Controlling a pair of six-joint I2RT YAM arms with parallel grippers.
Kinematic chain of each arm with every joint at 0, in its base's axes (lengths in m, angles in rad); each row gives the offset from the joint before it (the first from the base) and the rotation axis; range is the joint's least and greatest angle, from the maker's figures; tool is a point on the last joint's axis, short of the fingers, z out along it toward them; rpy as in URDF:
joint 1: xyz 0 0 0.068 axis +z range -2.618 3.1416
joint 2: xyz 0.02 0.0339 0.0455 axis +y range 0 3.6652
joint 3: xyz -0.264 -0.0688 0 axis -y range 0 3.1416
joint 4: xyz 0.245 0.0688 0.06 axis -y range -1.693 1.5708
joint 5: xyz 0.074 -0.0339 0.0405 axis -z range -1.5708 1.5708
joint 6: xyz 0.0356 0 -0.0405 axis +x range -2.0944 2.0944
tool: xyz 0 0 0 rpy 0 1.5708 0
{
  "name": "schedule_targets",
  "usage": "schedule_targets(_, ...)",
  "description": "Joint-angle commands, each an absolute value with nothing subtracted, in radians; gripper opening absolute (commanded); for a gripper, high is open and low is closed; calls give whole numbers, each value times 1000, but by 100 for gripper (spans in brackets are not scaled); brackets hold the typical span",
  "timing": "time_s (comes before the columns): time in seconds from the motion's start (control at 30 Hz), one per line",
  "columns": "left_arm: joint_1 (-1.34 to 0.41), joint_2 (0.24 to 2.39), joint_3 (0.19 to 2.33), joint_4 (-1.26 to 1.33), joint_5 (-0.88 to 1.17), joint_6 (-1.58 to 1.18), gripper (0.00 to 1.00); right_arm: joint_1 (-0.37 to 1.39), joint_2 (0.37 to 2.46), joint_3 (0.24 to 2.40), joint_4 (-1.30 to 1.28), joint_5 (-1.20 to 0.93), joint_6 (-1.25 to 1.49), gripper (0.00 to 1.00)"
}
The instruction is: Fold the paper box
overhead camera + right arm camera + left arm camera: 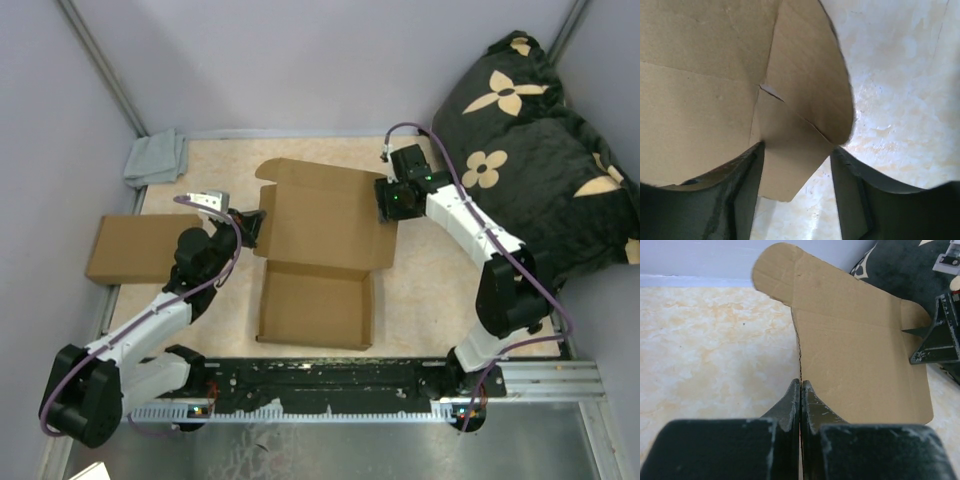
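Our left fingers [788,407] are pressed together on the left edge of the lid [325,215] of the box [315,300]. Our right fingers [742,195] are apart, with the right side flap [805,100] between them. The box sits in the middle of the bench [430,290]. Its long side runs near to far, with the tray near and the lid pointing far. We think the thin edge could slip or tear if we pull hard. The lid could twist if one arm goes faster.

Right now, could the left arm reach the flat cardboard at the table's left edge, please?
Probably, but not freely: the left claw is shut on the lid edge of the paper box. The flat cardboard lies uncovered beside that arm.
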State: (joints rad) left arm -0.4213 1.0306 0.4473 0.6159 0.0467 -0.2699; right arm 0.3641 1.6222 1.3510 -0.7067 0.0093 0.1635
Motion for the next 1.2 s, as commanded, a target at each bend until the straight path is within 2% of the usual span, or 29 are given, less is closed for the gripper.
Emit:
schedule_targets(0.0, -435, 1007, 441, 686, 58, -249, 0, 366, 1623, 1421, -681, -30, 117, 49)
schedule_targets(0.1, -438, 1016, 444, 681, 48, -246, 0, 367, 1613, 1420, -685, -114, 122, 28)
schedule_targets(0.17, -440, 1026, 452, 673, 46, -241, 0, 366, 1598, 1418, -681, -173, 131, 22)
schedule_targets(0.43, -451, 1019, 439, 700, 63, -234, 0, 367, 1584, 1425, -660, -301, 157, 22)
schedule_targets(0.67, -463, 994, 436, 696, 71, -212, 0, 367, 1689, 1507, -710, -280, 156, 22)
schedule_targets(0.93, -475, 1005, 467, 648, 31, -186, 0, 368, 1743, 1595, -775, -134, 192, 2)
schedule_targets(0.97, -476, 1008, 481, 627, 16, -184, 3, 369, 1725, 1582, -757, -106, 193, 1)
schedule_targets(1.07, -476, 1015, 526, 561, -42, -180, 28, 383, 1640, 1530, -655, -12, 173, 0)
schedule_targets(1.17, -476, 1016, 578, 497, -102, -167, 44, 416, 1523, 1446, -524, 62, 109, 0)
